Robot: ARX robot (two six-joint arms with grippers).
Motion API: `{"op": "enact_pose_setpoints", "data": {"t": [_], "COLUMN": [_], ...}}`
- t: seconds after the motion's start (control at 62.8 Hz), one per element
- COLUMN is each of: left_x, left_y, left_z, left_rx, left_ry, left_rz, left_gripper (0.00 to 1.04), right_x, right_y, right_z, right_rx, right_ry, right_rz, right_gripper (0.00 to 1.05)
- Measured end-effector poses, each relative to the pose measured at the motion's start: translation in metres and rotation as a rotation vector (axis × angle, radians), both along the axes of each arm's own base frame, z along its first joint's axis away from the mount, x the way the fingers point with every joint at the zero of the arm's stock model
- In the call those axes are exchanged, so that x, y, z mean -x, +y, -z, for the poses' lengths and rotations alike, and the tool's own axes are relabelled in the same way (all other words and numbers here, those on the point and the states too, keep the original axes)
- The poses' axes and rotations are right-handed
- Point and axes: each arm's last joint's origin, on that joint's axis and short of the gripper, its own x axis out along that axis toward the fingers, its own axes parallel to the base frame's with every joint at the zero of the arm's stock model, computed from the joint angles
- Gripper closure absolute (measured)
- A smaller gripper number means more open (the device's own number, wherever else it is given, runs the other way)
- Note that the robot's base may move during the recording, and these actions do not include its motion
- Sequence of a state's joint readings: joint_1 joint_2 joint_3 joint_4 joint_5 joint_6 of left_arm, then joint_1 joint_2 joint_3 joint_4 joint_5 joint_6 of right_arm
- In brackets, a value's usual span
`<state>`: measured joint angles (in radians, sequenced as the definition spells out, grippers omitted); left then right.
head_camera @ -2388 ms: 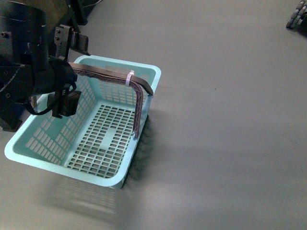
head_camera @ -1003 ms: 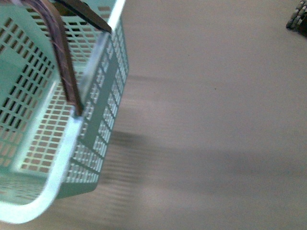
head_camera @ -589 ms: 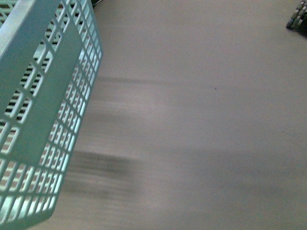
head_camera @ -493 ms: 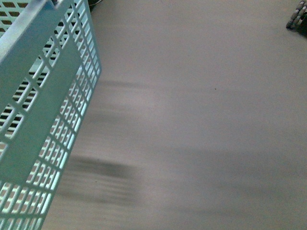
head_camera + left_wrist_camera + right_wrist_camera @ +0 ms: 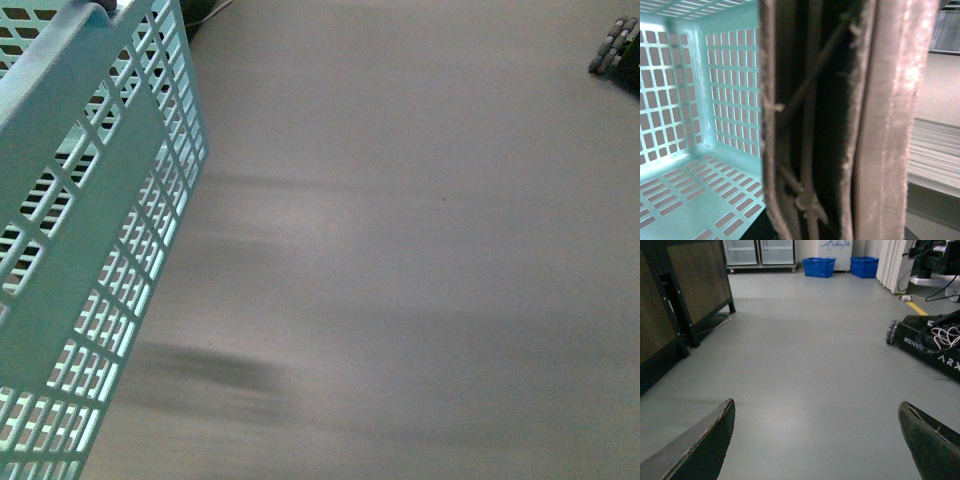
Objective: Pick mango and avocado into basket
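The basket (image 5: 90,200) hangs tilted at nine o'clock over the grey floor (image 5: 420,250), its slotted bottom bare where visible. Right tool (image 5: 816,405) gapes wide, holding nothing; the left tool's grip cannot be told.

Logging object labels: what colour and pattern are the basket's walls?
The basket is light teal plastic with rows of rectangular slots, clearest in the left wrist view.

Dim, flat indoor light, grey floor (image 5: 430,250) smeared by motion blur in the front view, streaky soft shadows beside the basket (image 5: 90,230), light glowing through its lower slots, handle (image 5: 890,120) close and unfocused, right wrist view sharper, brighter far back.
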<state>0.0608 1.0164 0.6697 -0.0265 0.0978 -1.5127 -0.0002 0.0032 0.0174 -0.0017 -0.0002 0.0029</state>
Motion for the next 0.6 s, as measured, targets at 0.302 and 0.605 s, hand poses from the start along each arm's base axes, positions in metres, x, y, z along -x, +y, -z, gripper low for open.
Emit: {"op": "enact_pose_setpoints", "data": {"t": [0.302, 0.605], "left_x": [0.0000, 0.0000], "left_y": [0.0001, 0.0001], "left_z": [-0.0003, -0.0003], "left_rx": [0.001, -0.001], "left_ry": [-0.001, -0.001], "left_rz": [0.000, 0.000], "left_gripper": [0.90, 0.90], "right_x": [0.0000, 0.0000], "right_y": [0.0000, 0.0000], "right_z": [0.0000, 0.0000], "right_rx": [0.000, 0.000], "right_ry": [0.000, 0.000], "right_rz": [0.000, 0.000], "right_gripper": [0.09, 0.09]}}
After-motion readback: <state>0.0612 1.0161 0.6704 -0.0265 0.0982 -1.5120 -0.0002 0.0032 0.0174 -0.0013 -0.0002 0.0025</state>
